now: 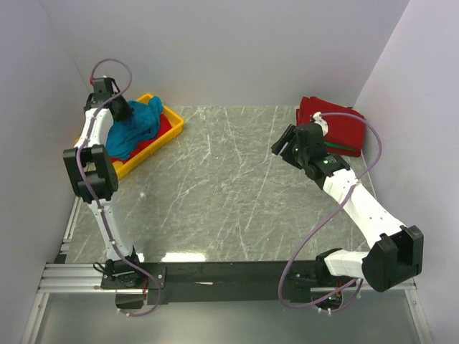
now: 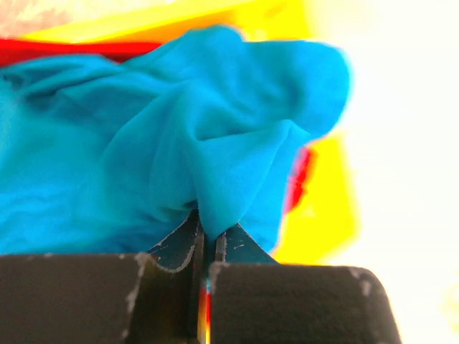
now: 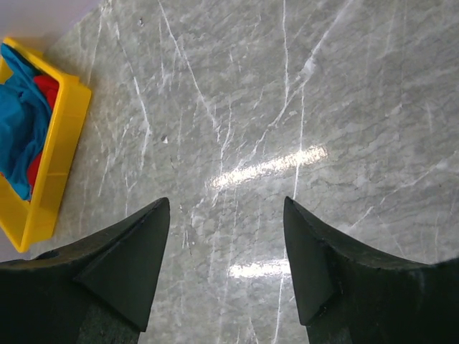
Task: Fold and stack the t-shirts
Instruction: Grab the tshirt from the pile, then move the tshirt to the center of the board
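Top external view: a grey, white-veined marble surface point(image 1: 229, 186) fills the middle of the frame, closed in by plain white walls point(image 1: 237, 50) at the back and both sides. A black rail point(image 1: 229, 272) along the bottom edge carries the two arm bases.

At the upper left a yellow tray point(image 1: 174, 119) sits at an angle on the surface. A crumpled teal t-shirt point(image 1: 136, 125) is heaped in it, over red cloth point(image 1: 166, 127) that shows along the tray's right side. At the upper right, against the wall, lies a red stack point(image 1: 337, 122) of folded shirts with a thin green layer point(image 1: 341, 145) showing at its lower edge.

The left claw point(image 1: 122, 111) is above the tray; its wrist view shows the jaws nearly together, pinching a fold of the teal t-shirt. The right claw point(image 1: 283, 143) hangs just left of the red stack, spread wide above bare marble and gripping nothing.
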Available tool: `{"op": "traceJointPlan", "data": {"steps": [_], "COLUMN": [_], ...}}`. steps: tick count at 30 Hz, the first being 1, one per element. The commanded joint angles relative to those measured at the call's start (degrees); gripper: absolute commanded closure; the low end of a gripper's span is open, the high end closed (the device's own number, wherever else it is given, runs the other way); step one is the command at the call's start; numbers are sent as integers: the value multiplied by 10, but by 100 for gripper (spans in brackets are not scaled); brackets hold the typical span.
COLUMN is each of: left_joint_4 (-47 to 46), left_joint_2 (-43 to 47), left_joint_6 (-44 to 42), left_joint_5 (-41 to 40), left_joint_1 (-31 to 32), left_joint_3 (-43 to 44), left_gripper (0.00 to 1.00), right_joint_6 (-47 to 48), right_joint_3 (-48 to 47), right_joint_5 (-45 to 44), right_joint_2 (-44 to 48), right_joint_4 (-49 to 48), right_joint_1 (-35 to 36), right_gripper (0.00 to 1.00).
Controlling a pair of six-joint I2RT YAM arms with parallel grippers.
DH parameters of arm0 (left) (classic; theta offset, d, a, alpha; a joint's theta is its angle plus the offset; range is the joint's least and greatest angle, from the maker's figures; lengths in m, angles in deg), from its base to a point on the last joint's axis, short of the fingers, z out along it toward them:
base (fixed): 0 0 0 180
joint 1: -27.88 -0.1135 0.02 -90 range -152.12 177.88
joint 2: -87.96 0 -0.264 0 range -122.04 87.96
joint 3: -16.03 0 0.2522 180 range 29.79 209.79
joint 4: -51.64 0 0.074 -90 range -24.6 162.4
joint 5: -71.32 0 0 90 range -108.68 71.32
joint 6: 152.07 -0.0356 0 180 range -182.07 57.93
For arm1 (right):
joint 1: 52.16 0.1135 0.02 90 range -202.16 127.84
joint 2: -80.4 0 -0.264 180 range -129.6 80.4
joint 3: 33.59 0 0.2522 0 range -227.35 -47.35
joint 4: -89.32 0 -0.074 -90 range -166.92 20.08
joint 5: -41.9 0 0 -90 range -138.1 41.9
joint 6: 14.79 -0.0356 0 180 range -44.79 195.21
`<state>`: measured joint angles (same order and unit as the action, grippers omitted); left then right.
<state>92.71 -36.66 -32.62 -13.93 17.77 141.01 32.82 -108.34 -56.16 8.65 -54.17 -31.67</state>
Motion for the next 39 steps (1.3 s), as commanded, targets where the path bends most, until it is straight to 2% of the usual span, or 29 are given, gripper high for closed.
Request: {"op": "traceJointPlan", "data": {"steps": [1,5,9,14,18,22,28,34,39], "left_joint_4": [-46,-60,-96,-141,-148,-150,-179,-262,-232], "left_joint_2": [92,147,230,315,365,375,382,420,457], "left_joint_6": [24,27,73,102,105,118,142,219,193], "left_joint_5": [68,102,152,179,210,252,284,302,296], "left_joint_1": [2,3,4,40,82,126,149,160,186], "left_joint_3": [-9,-31,-74,-132,-110,-24,75,50,-17], "left_gripper": [100,100,100,100,100,100,100,100,100], "right_joint_6": [-2,7,14,13,16,21,30,22,18], "right_joint_3": [11,11,20,48,78,116,125,140,160], "right_joint_5": [9,21,28,38,41,35,9,-8,-18], "right_joint_2": [6,7,19,49,81,123,161,198,218], "right_joint_4": [-29,-29,-37,-45,-45,-42,-12,-2,12], "right_joint_1": [3,3,3,4,5,5,6,5,6], "right_gripper": [29,30,30,30,30,30,30,30,30]}}
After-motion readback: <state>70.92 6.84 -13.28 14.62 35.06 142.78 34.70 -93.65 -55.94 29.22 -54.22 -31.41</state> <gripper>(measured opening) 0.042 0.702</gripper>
